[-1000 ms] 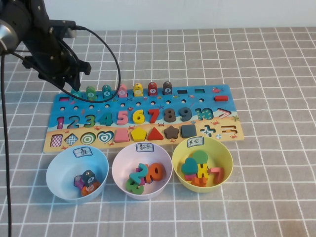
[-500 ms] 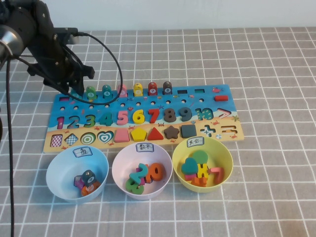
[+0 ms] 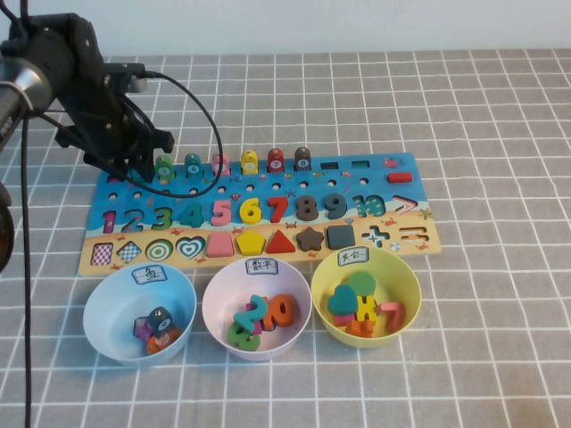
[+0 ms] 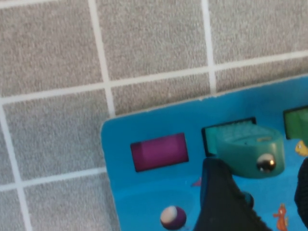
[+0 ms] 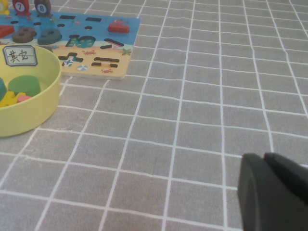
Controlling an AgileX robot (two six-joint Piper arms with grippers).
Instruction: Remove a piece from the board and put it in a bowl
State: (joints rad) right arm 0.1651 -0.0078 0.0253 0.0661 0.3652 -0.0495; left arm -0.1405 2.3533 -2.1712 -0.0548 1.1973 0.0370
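The board (image 3: 268, 214) lies across the middle of the table. The teal fish piece (image 4: 248, 149) stands in its slot near the board's far left end, next to an empty purple slot (image 4: 159, 151). My left gripper (image 4: 260, 166) is open, low over the piece, with a finger (image 4: 224, 202) on either side of it. In the high view the left gripper (image 3: 143, 165) hides the piece. The pale blue bowl (image 3: 98, 308) with its white label stands in front of the board's left end and holds several pieces. My right gripper (image 5: 267, 159) is shut and empty, well above the bare cloth.
More pegs stand in the board's back row: green (image 3: 164, 167), blue-teal (image 3: 193, 164), pink, yellow, red and brown. A pink bowl (image 3: 214, 303) and a yellow bowl (image 3: 410, 294) hold numbers and shapes. The left arm's cable (image 3: 210, 116) loops over the board.
My left arm has moved down and right towards the board's back left corner. The gripper now sits over the peg row. Nothing else has moved.
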